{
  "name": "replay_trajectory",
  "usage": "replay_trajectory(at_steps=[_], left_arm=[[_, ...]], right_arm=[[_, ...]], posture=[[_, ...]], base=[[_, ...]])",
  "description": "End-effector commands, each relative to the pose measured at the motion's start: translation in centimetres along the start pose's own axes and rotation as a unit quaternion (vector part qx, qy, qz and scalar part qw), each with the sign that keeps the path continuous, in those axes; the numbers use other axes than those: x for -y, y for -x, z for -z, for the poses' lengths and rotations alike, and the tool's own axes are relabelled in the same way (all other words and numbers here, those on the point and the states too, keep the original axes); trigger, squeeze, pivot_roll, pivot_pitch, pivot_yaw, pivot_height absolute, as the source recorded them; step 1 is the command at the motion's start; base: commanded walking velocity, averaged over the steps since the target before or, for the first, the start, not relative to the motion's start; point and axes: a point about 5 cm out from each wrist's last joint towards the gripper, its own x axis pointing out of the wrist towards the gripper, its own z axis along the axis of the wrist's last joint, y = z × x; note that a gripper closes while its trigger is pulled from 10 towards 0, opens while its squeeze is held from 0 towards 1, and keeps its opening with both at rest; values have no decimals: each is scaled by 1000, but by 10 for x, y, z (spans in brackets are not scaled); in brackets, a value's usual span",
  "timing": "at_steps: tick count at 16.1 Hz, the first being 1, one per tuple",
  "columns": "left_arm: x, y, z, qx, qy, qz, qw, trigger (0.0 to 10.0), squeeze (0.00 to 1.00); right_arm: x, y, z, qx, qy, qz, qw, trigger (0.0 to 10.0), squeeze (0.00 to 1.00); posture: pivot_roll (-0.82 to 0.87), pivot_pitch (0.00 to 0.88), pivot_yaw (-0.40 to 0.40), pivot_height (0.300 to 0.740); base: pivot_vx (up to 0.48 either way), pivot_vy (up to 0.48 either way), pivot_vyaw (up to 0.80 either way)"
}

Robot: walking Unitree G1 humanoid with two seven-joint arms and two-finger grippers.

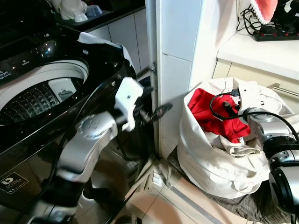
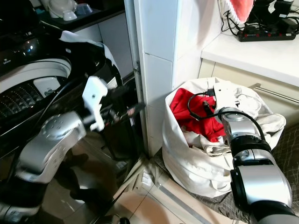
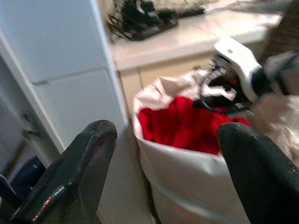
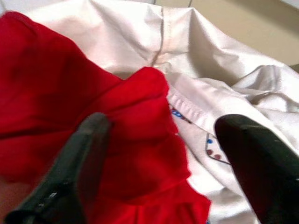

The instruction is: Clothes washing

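Note:
A white laundry bag stands on the floor right of a tiled pillar, with a red garment and pale clothes inside. My right gripper reaches down into the bag, open, its fingers spread just over a fold of the red garment; a white cloth with small dots lies beside it. My left gripper hovers open and empty between the washing machine and the pillar, pointing toward the bag. The top-loading machine's lid is up and its drum shows.
A pale strip edges the machine's right rear corner. The tiled pillar separates machine and bag. A counter with a power strip and cables runs behind the bag. Tiled floor lies below.

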Motion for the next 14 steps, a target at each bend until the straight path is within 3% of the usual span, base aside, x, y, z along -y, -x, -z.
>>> replay_trajectory(at_steps=[1,2,6,11,12,13,14], left_arm=[[6,4,-1,-4,-1,24,1000,10000,0],[9,6,-1,-6,5,30,1000,10000,0],[15,11,-1,-22,9,44,999,10000,0],[17,17,-2,-33,11,42,999,10000,0],[17,18,-2,-37,10,42,998,10000,0],[17,18,-2,-38,11,42,998,10000,0],[17,18,-2,-39,11,42,998,10000,0]], right_arm=[[0,-1,-4,6,17,11,1000,10000,1000],[0,-1,3,-3,12,16,1000,10000,0],[-13,-1,29,-45,-30,-7,998,10000,0],[-11,1,48,-77,-49,35,995,10000,0],[-11,2,53,-89,-49,41,994,4588,0],[-10,2,55,-93,-50,45,993,2235,0],[-10,3,56,-94,-53,47,993,1686,0]], posture=[[140,0,103,740],[146,0,104,740],[164,0,102,740],[187,0,96,740],[192,0,96,740],[192,0,96,740],[192,0,96,740]], base=[[0,0,0],[0,0,0],[0,0,0],[0,0,0],[0,0,0],[0,0,0],[0,0,0]])
